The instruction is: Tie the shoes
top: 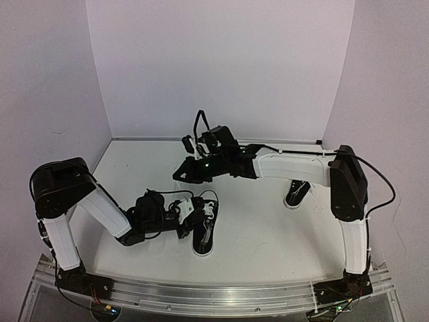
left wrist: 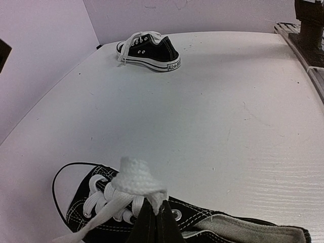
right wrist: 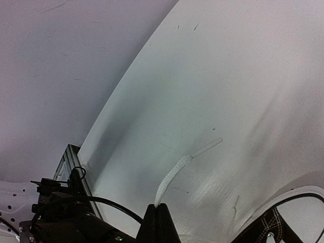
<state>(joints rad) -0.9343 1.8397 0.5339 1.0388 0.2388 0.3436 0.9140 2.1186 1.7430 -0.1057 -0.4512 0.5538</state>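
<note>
One black shoe point(top: 204, 231) with a white toe cap lies at the front centre, and its laced top fills the bottom of the left wrist view point(left wrist: 101, 202). My left gripper point(top: 190, 213) sits at its side, shut point(left wrist: 156, 202) on a folded bight of the white lace point(left wrist: 135, 178). My right gripper point(top: 179, 176) hangs farther back and left, shut point(right wrist: 161, 205) on the free end of a white lace point(right wrist: 172, 177). That lace's clear tip point(right wrist: 207, 147) sticks out past the fingers. The other shoe point(top: 297, 193) lies to the right, partly under the right arm, and shows on its sole far off point(left wrist: 149, 49).
White walls close in the table point(top: 268, 235) on the left, back and right. The right forearm point(top: 295, 168) spans the middle above the surface. An aluminium rail point(top: 214, 295) with both arm bases runs along the near edge. Black cables point(right wrist: 101, 202) trail by the right wrist.
</note>
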